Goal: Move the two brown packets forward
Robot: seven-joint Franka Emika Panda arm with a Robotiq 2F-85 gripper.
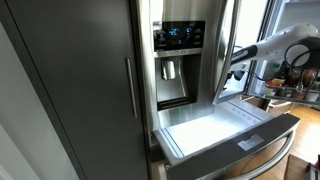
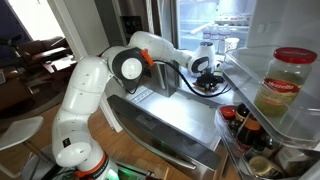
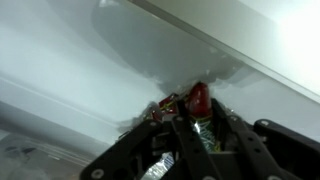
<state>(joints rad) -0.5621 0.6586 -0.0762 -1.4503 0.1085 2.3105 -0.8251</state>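
In the wrist view my gripper [image 3: 198, 118] points at the white inside of the fridge. Its dark fingers are closed around a small packet [image 3: 198, 98] with a dark red-brown end and a yellow-green tint between the fingers. A second small wrapper [image 3: 160, 106], reddish and silvery, lies just left of it by the fingertips. In both exterior views the gripper [image 1: 235, 68] [image 2: 206, 80] reaches into the open fridge just above the pulled-out drawer [image 1: 215, 128]. The packets are too small to see clearly there.
The drawer's steel front [image 2: 160, 135] juts toward the room. A closed fridge door with a dispenser [image 1: 178, 60] stands beside the opening. Door shelves hold a big jar [image 2: 290, 85] and bottles [image 2: 240, 125]. A white shelf edge [image 3: 240, 50] runs above the gripper.
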